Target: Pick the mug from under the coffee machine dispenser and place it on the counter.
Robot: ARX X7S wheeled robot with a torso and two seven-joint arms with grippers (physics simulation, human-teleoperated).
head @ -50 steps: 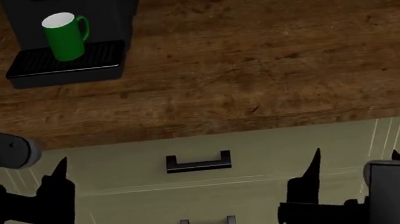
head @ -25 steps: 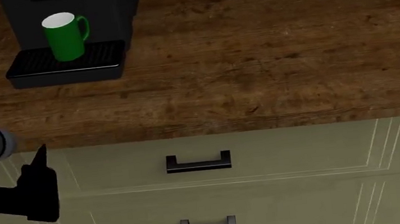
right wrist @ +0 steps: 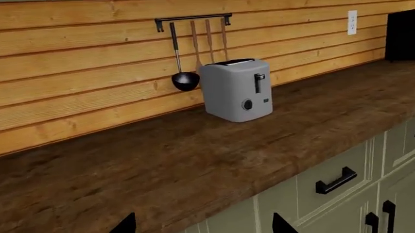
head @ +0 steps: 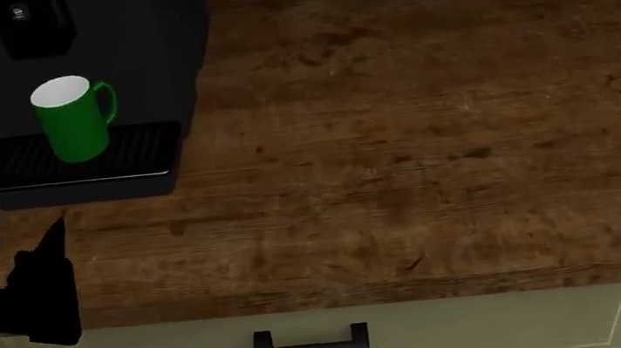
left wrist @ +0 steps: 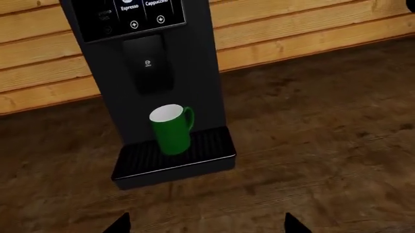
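Dark brown wood-grain counter point(head: 426, 152) fills most of the head view, with pale green drawer fronts point(head: 481, 330) along the bottom edge and a black drawer handle point(head: 310, 343) at bottom centre. At the upper left of the frame stands the coffee machine dispenser point(head: 96, 40), a tall matte black box. The mug point(head: 72, 118), bright green with a white inside, sits upright on the ribbed drip tray point(head: 109, 157) directly below the dark spout recess, where a cup would catch a pour; its loop handle points toward the frame's right.

At the lower left edge of the head view, the left gripper point(left wrist: 204, 224) hangs over the counter's front edge, well apart from the mug and touching nothing. In the left wrist view its two dark fingertips point(left wrist: 120, 224) show at the bottom corners, spread wide, with the mug centred beyond them, which suggests the arm is lined up for an approach.

The right gripper point(right wrist: 202, 224) does not appear in the head view. Its wrist view shows spread, empty fingertips facing a grey toaster point(right wrist: 234, 90), hanging utensils point(right wrist: 194, 51) and orange wall planks point(right wrist: 77, 73).
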